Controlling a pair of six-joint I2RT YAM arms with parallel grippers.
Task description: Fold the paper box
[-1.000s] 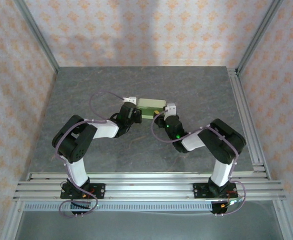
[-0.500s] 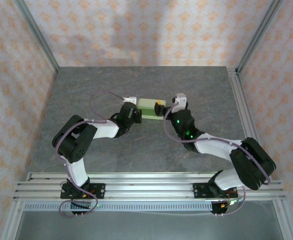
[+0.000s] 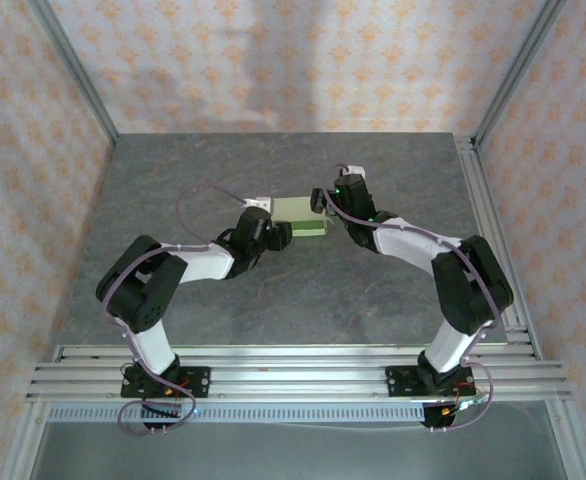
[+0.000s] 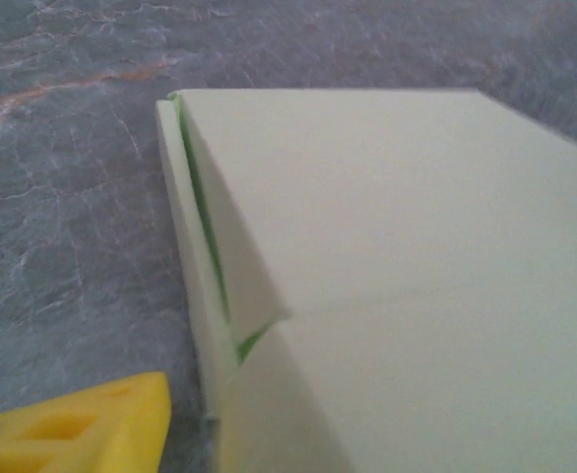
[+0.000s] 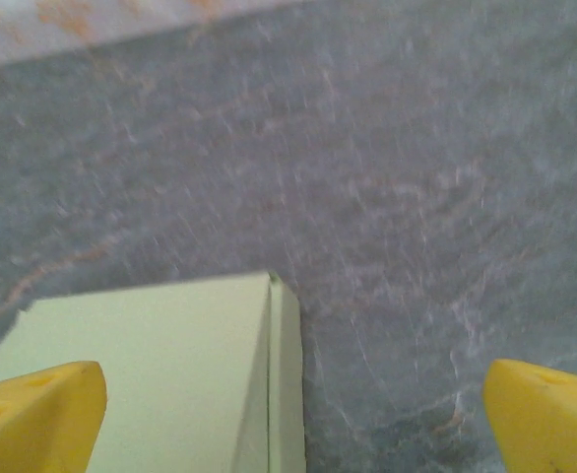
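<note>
Your box appears folded, one seam gaping; right gripper stands wide, left gripper partly open.

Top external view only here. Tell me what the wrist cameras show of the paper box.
Observer: From the left wrist, the paper box has its side seam gaping, with darker green in the slit.
Operator: Now the right side.
Observer: The right tool is wide open: one finger hangs before the box top, the other before bare table.
Operator: Now the other arm.
Observer: One yellow finger of the left tool sits close beside the box's side wall. The tool is partly open.
</note>
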